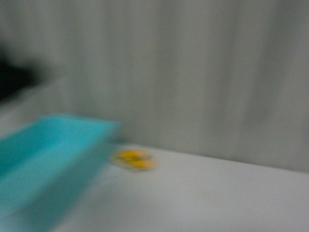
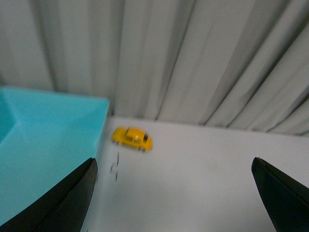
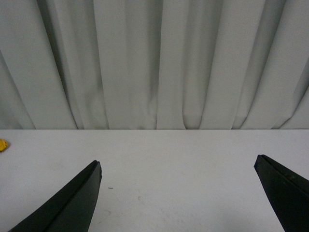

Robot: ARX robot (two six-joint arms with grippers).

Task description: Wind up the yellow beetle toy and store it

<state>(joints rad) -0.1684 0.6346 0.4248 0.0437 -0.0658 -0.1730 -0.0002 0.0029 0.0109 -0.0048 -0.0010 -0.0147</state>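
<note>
The yellow beetle toy (image 1: 133, 160) stands on the white table near the back, just right of a turquoise bin (image 1: 48, 159); the front view is blurred. In the left wrist view the yellow beetle toy (image 2: 132, 138) sits on its wheels beside the bin's wall (image 2: 99, 130), well ahead of my left gripper (image 2: 174, 166), which is open with nothing between its black fingers (image 2: 72, 200). My right gripper (image 3: 176, 164) is open over bare table, and only a yellow sliver of the toy (image 3: 2, 144) shows at that picture's edge.
A grey pleated curtain (image 1: 193, 72) hangs close behind the table's far edge. The turquoise bin takes up the left side of the table (image 1: 203, 198). A few small dark marks (image 2: 115, 166) lie on the table near the bin.
</note>
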